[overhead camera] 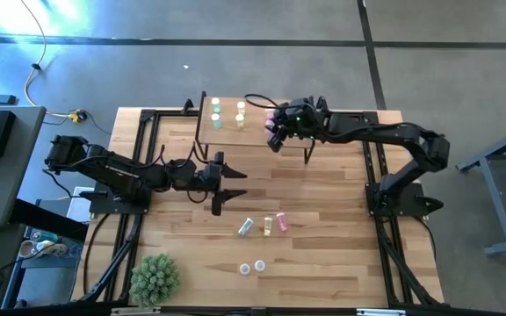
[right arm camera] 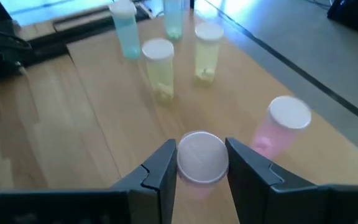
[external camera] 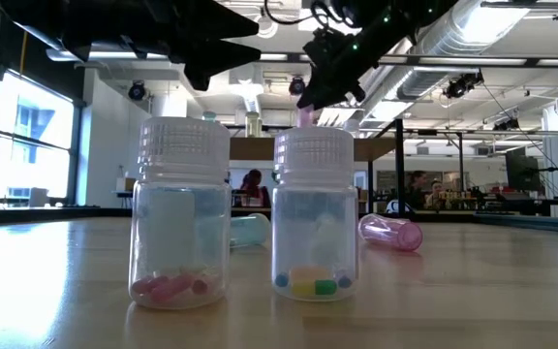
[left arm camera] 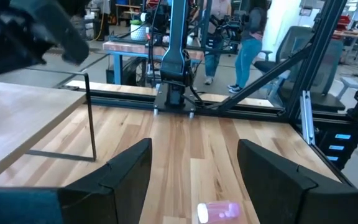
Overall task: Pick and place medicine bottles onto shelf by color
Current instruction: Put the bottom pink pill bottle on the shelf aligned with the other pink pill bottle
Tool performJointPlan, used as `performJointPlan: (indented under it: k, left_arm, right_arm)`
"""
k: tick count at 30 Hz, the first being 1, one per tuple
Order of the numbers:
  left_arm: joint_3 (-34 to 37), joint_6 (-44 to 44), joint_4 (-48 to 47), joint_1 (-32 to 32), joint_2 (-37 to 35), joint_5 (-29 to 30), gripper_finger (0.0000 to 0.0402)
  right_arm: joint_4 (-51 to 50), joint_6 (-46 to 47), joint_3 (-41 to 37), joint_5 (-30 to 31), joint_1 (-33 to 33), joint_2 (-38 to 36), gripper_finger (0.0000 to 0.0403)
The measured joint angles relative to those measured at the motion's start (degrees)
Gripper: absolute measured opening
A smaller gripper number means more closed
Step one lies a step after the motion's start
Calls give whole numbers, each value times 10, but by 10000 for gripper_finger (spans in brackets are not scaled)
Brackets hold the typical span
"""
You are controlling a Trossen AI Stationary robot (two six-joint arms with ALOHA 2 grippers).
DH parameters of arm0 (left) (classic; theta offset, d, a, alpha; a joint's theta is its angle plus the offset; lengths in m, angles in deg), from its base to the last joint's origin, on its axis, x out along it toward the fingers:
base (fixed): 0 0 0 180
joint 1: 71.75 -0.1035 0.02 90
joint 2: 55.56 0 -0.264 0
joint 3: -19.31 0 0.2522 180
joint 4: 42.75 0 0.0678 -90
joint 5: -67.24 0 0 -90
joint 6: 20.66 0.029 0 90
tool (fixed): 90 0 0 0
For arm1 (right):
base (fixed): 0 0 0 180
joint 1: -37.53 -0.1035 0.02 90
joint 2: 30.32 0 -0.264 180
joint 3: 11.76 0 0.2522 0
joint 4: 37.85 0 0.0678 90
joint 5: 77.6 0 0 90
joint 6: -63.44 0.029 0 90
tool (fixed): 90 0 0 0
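The right gripper (right arm camera: 201, 163) clamps a white-capped, seemingly pink bottle (right arm camera: 201, 158) above the shelf (overhead camera: 257, 133), bare board at its 6 o'clock; the left gripper (overhead camera: 233, 186) stands apart

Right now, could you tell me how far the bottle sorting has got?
Five bottles stand on the shelf: two green, two yellow, one pink. The right gripper holds another pink bottle above it. The left gripper waits open. Three bottles lie on the table, two stand nearer.
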Motion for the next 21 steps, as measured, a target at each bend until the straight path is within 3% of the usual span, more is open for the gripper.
performJointPlan:
  k: [21]
  left_arm:
    - [0, 0, -5, 0, 0, 1, 225]
  right_arm:
    - [12, -5, 1, -15, 20, 24, 106]
